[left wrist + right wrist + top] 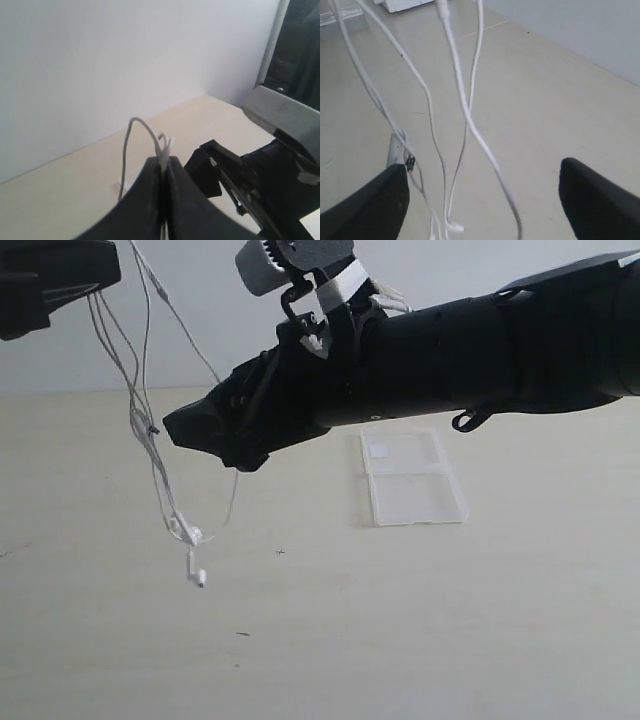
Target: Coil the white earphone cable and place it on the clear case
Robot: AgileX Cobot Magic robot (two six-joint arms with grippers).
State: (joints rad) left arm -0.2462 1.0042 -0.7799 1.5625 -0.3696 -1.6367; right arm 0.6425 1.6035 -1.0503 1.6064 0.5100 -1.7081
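The white earphone cable [150, 455] hangs in the air. Its thin strands run up and down, with the earbuds [194, 565] at the low end above the table [450, 630]. The left gripper [164, 161] is squeezed tight on its top. The right gripper [480, 167] gapes wide and holds nothing, with strands dangling between its fingers. The clear case [415, 485] lies flat, well apart. Its white sticker [379, 450] is too small to read.

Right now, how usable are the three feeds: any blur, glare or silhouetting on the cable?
Exterior view: fairly sharp, no glare; right arm a black silhouette, cable thin but readable, case faint. Left wrist view: left gripper dark and soft, cable loop slightly blurred. Right wrist view: near strands soft, fingers of the right gripper dark blurs.
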